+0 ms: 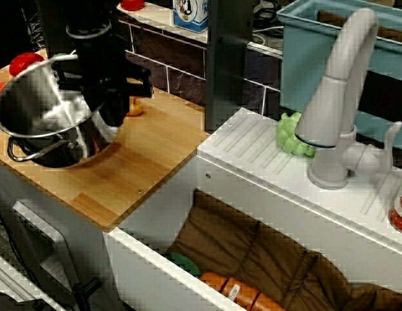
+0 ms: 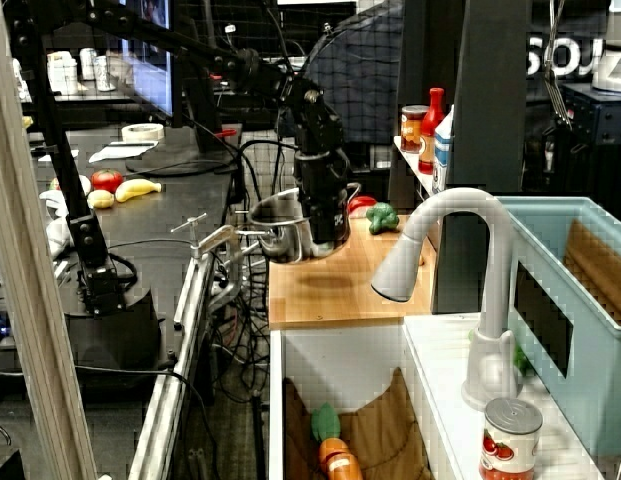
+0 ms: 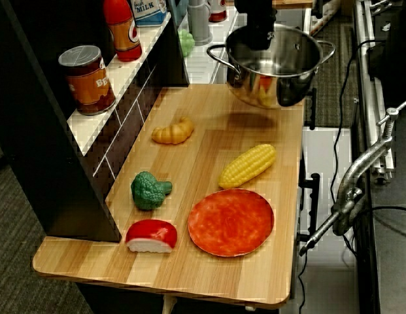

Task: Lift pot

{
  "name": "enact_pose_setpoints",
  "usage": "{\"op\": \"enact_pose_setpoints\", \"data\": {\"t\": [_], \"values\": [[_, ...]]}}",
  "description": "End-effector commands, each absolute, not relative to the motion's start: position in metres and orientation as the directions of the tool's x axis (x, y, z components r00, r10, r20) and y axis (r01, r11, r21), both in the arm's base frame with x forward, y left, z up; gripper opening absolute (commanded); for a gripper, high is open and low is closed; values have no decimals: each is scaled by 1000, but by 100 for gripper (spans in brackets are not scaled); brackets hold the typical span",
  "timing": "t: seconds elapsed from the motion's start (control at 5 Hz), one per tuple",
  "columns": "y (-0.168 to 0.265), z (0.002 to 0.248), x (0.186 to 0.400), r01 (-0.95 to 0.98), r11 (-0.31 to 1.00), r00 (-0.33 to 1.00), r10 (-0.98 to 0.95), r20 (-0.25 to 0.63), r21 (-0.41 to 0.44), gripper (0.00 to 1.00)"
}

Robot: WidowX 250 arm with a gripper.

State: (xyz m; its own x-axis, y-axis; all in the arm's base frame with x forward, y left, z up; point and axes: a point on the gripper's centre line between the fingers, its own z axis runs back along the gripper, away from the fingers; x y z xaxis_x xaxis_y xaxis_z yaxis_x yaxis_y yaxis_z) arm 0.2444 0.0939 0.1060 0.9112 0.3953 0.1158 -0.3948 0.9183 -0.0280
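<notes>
Overhead, arm reaching straight down, gripper point(image 3: 260, 40) clamped on pot point(image 3: 276, 70) rim, pot tilted above counter point(image 3: 189, 196)

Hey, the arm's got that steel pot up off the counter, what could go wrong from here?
1. The gripper seems to hold the pot only by one side of its rim, and it hangs tilted, so it may slip.
2. If dropped, it could strike the wooden counter or the corn and croissant nearby.

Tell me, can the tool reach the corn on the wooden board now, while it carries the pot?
Probably not. The tool is shut on the rim of the pot, held above the board. The corn lies uncovered, but the tool would need to put the pot down first.
</notes>
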Motion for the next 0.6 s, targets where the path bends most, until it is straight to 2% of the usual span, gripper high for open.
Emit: {"op": "enact_pose_setpoints", "data": {"t": [0.0, 0.4], "values": [[98, 148, 250, -391, 919, 889, 390, 241, -49, 0], [95, 169, 248, -382, 921, 874, 388, 292, -79, 0]]}}
